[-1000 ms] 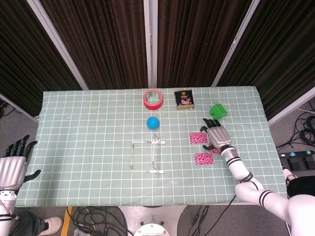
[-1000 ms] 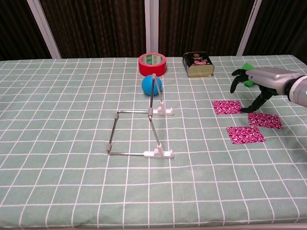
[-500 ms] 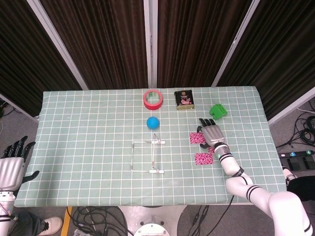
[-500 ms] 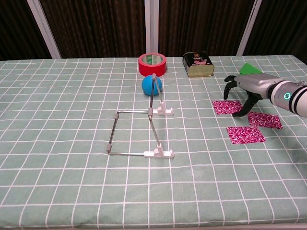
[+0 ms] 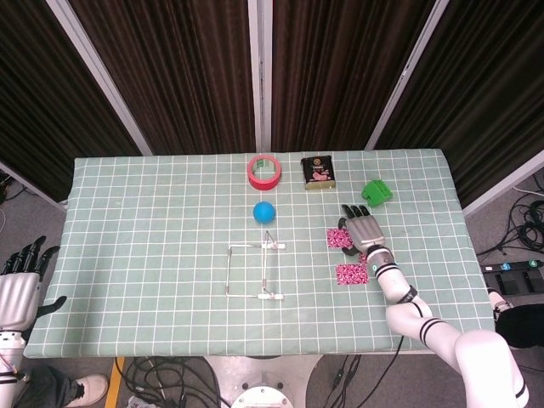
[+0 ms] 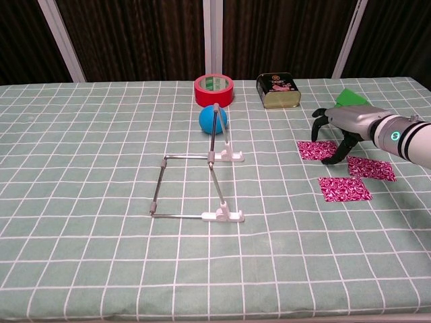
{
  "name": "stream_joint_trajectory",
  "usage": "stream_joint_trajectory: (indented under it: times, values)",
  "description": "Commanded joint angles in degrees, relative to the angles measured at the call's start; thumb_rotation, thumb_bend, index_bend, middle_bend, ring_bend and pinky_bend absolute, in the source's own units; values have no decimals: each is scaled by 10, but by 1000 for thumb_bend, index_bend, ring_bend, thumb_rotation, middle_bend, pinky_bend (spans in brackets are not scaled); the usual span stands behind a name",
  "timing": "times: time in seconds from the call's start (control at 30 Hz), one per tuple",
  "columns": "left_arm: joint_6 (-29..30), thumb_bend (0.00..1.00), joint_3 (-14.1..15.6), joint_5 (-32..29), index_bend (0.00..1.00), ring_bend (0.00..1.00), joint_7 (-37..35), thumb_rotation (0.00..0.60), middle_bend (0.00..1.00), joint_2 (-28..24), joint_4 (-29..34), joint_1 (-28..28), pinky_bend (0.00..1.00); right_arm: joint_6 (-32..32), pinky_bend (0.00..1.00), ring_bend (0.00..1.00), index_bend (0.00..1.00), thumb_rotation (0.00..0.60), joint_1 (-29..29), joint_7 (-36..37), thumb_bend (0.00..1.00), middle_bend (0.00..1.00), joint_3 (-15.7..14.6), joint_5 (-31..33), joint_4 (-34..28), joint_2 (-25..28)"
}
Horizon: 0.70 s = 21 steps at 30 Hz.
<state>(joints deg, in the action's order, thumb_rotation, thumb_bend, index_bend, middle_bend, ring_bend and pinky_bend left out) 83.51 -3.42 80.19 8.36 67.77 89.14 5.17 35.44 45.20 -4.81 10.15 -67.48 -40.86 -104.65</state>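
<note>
right hand (image 6: pixel 337 131) over pink patches (image 6: pixel 319 150) — fingers spread

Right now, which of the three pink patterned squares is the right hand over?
The pink square farthest from the robot and nearest the tin: the right hand arches over it. The other two lie uncovered.

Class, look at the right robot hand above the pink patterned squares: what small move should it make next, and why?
Probably a short closing of the fingers. The right robot hand hovers open, fingers curled downward, over the farthest pink square of three, thumb tip close to the cloth. It holds nothing, so closing the fingers and thumb to pinch that square seems the sensible step.
</note>
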Motion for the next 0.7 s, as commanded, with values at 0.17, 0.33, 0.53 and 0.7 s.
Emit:
stream_joint_trajectory:
  times: [0.17, 0.33, 0.53, 0.7]
  values:
    - [0, 80, 0, 3, 218, 132, -2, 600, 163, 0, -2, 0, 186, 31, 0, 0, 442, 554, -15, 4, 135, 44, 0, -9, -37, 23]
    - [1, 80, -1, 6, 218, 132, -3, 600, 162, 0, -2, 2, 186, 69, 0, 0, 440, 559, -42, -14, 135, 47, 3, 0, -120, 71]
    - [-3, 80, -1, 9, 218, 132, -7, 600, 162, 3, -7, 5, 186, 96, 0, 0, 434, 563, -78, -55, 134, 49, 3, 42, -256, 146]
    - [-5, 80, -1, 12, 218, 132, -12, 600, 163, 4, -8, 8, 186, 107, 0, 0, 425, 553, -99, -90, 135, 48, -18, 66, -341, 183]
